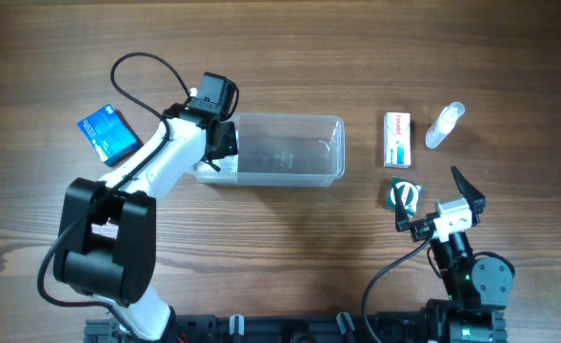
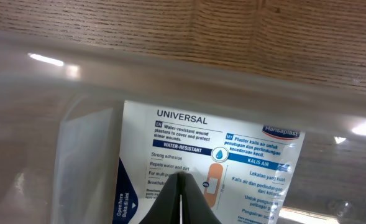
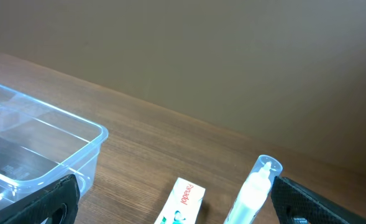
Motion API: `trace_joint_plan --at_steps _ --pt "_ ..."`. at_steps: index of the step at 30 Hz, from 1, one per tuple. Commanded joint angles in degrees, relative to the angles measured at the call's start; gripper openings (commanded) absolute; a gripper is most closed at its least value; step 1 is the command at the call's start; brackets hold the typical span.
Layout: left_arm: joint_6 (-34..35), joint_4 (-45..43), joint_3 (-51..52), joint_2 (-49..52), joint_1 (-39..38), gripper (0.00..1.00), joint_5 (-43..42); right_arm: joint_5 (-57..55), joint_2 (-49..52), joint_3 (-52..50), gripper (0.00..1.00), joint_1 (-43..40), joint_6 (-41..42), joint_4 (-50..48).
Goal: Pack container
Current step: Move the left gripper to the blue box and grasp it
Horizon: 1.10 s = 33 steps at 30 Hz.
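Observation:
The clear plastic container (image 1: 294, 152) lies in the middle of the table and also shows in the right wrist view (image 3: 52, 158). My left gripper (image 1: 215, 143) is at the container's left end, over its rim. In the left wrist view its fingers (image 2: 181, 199) are shut on a white and blue plaster packet (image 2: 232, 155) marked "UNIVERSAL", with the container's clear wall (image 2: 170, 71) right behind it. My right gripper (image 1: 437, 203) is open and empty at the front right, its fingers (image 3: 173, 214) spread wide.
A blue box (image 1: 109, 133) lies left of the left arm. Right of the container lie a white Panadol box (image 1: 397, 139) (image 3: 184, 200), a small clear bottle (image 1: 444, 125) (image 3: 255, 186) and a green and white item (image 1: 401, 195) by the right gripper.

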<state>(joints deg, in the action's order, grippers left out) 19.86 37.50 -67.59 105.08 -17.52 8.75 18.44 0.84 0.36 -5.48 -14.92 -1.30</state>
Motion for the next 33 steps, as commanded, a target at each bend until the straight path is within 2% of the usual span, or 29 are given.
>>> trace_joint_plan --at_steps 1,6,11,14,16,19,21,22,23,25,26,29,33 --pt "0.1 0.2 0.1 2.6 0.1 0.04 -0.2 1.0 -0.2 0.0 1.0 -0.2 -0.5 -0.3" --pt "-0.1 1.1 -1.0 -0.7 0.1 0.04 -0.1 1.0 -0.2 -0.1 1.0 -0.2 -0.5 -0.3" --pt "-0.1 4.9 -5.9 -10.9 0.1 0.04 1.2 1.0 -0.2 0.0 1.0 -0.2 -0.5 -0.3" --pt "-0.1 4.5 -6.8 -19.3 1.0 0.09 3.6 1.0 -0.2 0.0 1.0 -0.2 -0.5 -0.3" --pt "-0.1 5.3 -6.8 -23.3 3.0 0.11 6.6 1.0 -0.2 0.0 1.0 -0.2 -0.5 -0.3" --pt "0.0 9.2 -6.8 -28.4 10.8 0.17 7.2 1.0 -0.2 -0.1 1.0 -0.2 -0.5 -0.3" --pt "0.2 10.8 -6.8 -28.8 14.7 0.23 7.0 1.0 -0.2 -0.1 1.0 -0.2 -0.5 -0.3" --pt "0.2 11.5 -6.8 -28.6 16.9 0.24 6.6 1.0 -0.2 0.0 1.0 -0.2 -0.5 -0.3" --pt "0.1 12.1 -6.6 -28.3 19.3 0.28 6.0 1.0 -0.2 0.0 1.0 -0.2 -0.5 -0.3" --pt "0.1 13.0 -6.6 -27.3 23.3 0.79 3.8 1.0 -0.2 -0.1 1.0 -0.2 -0.5 -0.3" --pt "0.1 13.0 -6.6 -26.7 24.9 1.0 2.3 1.0 -0.2 -0.1 1.0 -0.2 -0.5 -0.3" --pt "0.1 12.4 -6.6 -25.1 29.0 1.0 -3.0 1.0 -0.2 0.0 1.0 -0.2 -0.5 -0.3" --pt "0.1 12.1 -6.6 -22.4 31.3 1.0 -2.9 1.0 -0.2 -0.1 1.0 -0.2 -0.5 -0.3"
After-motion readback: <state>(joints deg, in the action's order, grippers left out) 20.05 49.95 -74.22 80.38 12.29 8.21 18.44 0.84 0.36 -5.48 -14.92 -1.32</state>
